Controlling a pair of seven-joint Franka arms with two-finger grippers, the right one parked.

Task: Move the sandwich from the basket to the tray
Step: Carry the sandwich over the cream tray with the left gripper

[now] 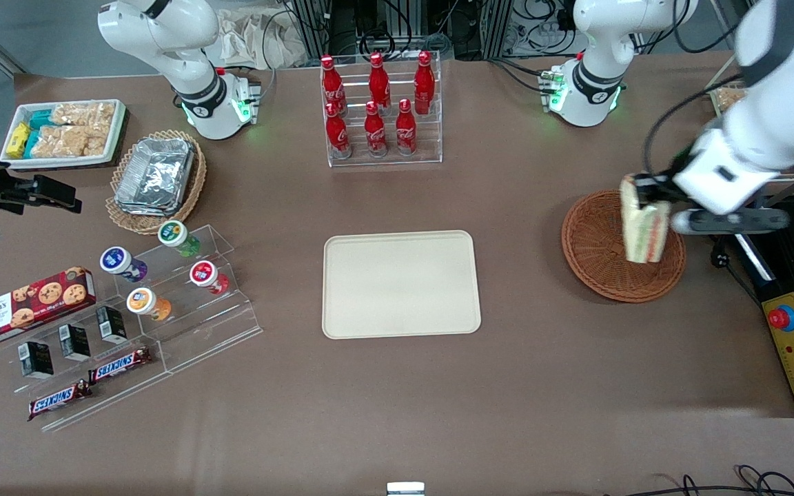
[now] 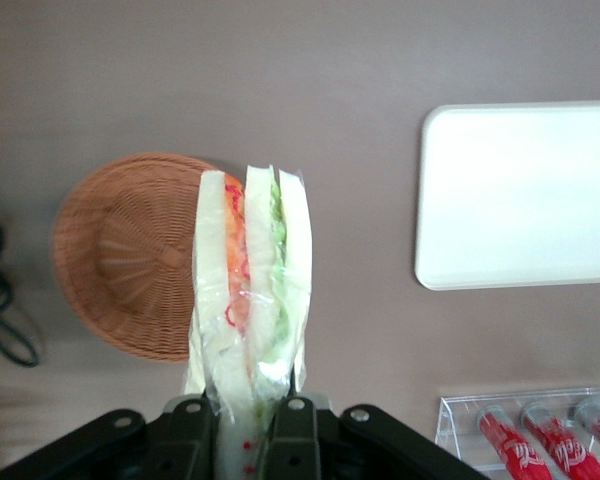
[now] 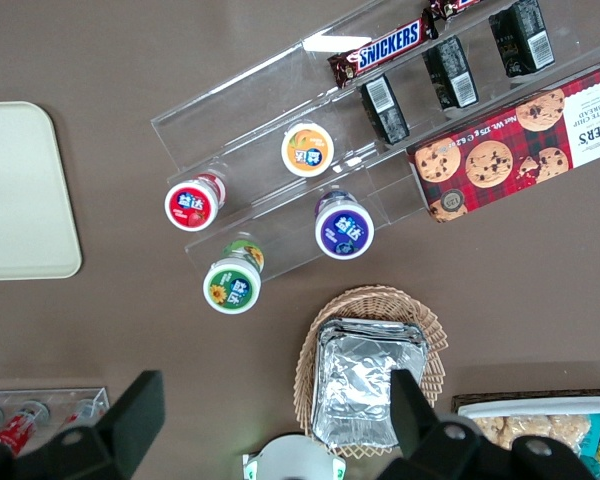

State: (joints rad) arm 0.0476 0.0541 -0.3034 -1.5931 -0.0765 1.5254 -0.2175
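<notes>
The end effector [image 1: 645,196] hung above the basket [image 1: 593,238], its fingers [image 2: 292,435] clamped on one end of the sandwich [image 1: 645,231]. The sandwich was lifted clear of the basket and hung over the part of the basket toward the working arm's end of the counter [image 1: 542,372]. In the wrist view the sandwich [image 2: 250,290] showed its layers edge on: pale bread, orange-red filling, more bread, green filling, bread again, all in a clear wrap. The basket [image 2: 120,260] in that view lay on the counter below the sandwich with nothing in it. The tray [image 1: 400,284] sat flat on the counter, well apart from the basket toward the parked arm's end, with nothing on it. A clear rack of red bottles [image 1: 378,107] stood farther from the front camera than the tray.
</notes>
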